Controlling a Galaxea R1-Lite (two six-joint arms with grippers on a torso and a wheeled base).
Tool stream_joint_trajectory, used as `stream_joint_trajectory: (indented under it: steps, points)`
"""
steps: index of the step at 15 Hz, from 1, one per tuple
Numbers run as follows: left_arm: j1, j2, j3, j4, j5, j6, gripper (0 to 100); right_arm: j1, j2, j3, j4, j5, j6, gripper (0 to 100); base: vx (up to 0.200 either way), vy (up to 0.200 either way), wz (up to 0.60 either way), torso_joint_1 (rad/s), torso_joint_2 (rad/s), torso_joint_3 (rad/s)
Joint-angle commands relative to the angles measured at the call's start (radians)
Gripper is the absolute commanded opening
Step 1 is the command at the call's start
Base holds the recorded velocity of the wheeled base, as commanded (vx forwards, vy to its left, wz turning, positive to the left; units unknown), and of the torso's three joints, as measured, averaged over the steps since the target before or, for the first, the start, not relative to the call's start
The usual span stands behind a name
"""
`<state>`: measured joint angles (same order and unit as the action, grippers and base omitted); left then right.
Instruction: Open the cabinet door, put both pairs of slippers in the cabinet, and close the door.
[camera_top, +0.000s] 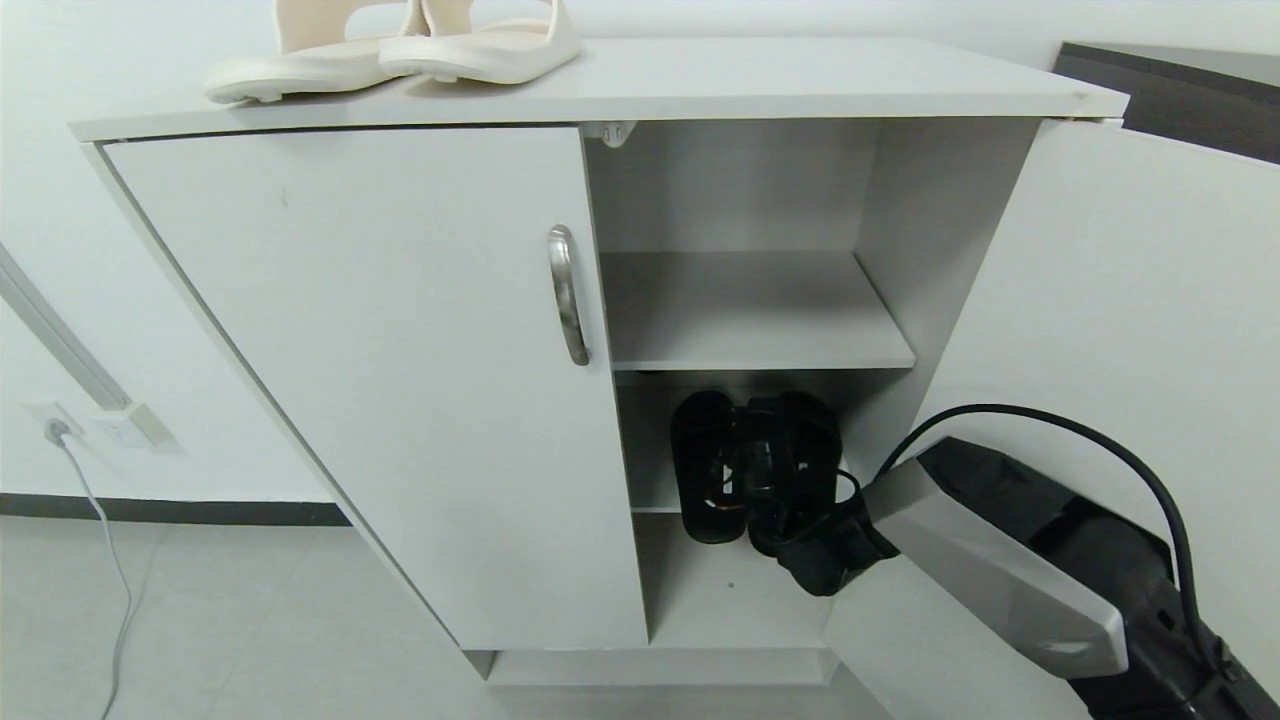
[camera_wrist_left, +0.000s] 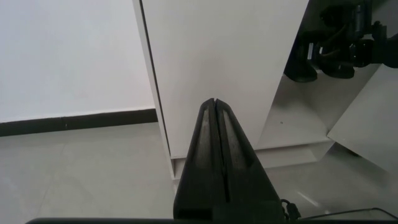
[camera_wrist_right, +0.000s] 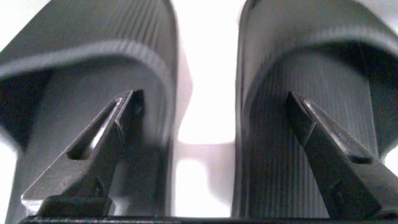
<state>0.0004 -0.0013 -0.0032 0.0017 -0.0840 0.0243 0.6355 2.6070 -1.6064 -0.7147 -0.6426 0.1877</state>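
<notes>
- Slippers first: the black pair (camera_top: 755, 465) sits side by side on the lower shelf (camera_top: 652, 497) of the cabinet (camera_top: 800, 85), long axes running front to back into the compartment.
- Right hand (camera_wrist_right: 210, 99) is right there with them, reaching in past the open right door (camera_top: 1130, 330). Its fingers (camera_wrist_right: 99, 149) are spread apart, one over each slipper, with bare shelf showing between. It clamps nothing.
- Left hand (camera_wrist_left: 214, 109) is pressed together with nothing in it, hanging low near the floor and facing the closed left door (camera_top: 360, 380).
- Now the one that matters: the cream pair (camera_top: 400, 55) lies on the cabinet's top surface, above the closed door. That puts it well above the right hand and off to its left.
- Those cream slippers run mostly front to back, not sideways along the front edge.
- My read: one pair is housed and the cream pair comes next. Both hands are low, so either must climb. The pair sits on the left arm's side, so the left looks better placed.
- The middle shelf (camera_top: 750, 310), directly above the black pair, looks the likely spot.
</notes>
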Motion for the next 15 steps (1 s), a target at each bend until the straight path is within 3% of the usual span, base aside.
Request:
stream_joint_trajectory:
  steps: [1, 6, 10, 15]
  points:
    - [0.001, 0.001, 0.000, 0.000, 0.000, -0.001, 0, 0.027, -0.100, 0.131, -0.043, 0.000, 0.001, 100, 0.000, 0.000, 0.00, 0.000, 0.00, 0.000]
    - [0.001, 0.001, 0.000, 0.000, 0.000, -0.003, 0, 0.073, -0.286, 0.407, -0.137, -0.002, 0.001, 100, 0.000, 0.000, 0.00, 0.000, 0.00, 0.000]
    - [0.001, 0.001, 0.000, 0.000, 0.000, -0.001, 0, 0.182, -0.421, 0.684, -0.249, -0.002, 0.003, 100, 0.000, 0.000, 0.00, 0.000, 0.00, 0.000]
    - [0.000, 0.001, 0.000, 0.000, 0.000, -0.006, 0, 0.237, -0.461, 0.796, -0.330, 0.000, -0.004, 100, 0.000, 0.000, 0.00, 0.000, 0.00, 0.000]
